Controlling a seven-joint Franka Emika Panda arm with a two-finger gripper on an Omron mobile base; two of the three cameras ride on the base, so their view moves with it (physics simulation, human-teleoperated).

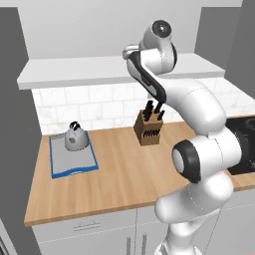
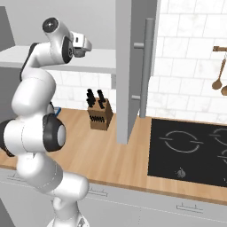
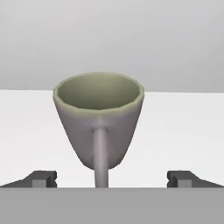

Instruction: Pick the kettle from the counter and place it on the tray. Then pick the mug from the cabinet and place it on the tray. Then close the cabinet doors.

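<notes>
The grey-beige mug (image 3: 98, 127) stands upright on the white floor of the cabinet (image 1: 99, 69), its side handle turned toward the hand. My gripper (image 3: 112, 179) is open, with one fingertip low on each side of the mug and clear of it. From the base views the arm reaches up to the shelf, with the gripper (image 1: 130, 50) (image 2: 88, 45) at its front edge. The silver kettle (image 1: 75, 137) sits upright on the blue-rimmed tray (image 1: 74, 162) at the left of the counter (image 1: 129, 174). One cabinet door (image 2: 131, 66) hangs open, its bar handle (image 2: 148, 66) facing the stovetop side.
A brown knife block (image 1: 148, 128) (image 2: 99, 114) stands against the tiled wall mid-counter. The black stovetop (image 2: 190, 150) lies to the right, with wooden utensils (image 2: 218, 73) hanging above it. White drawer fronts (image 1: 94, 229) run under the counter.
</notes>
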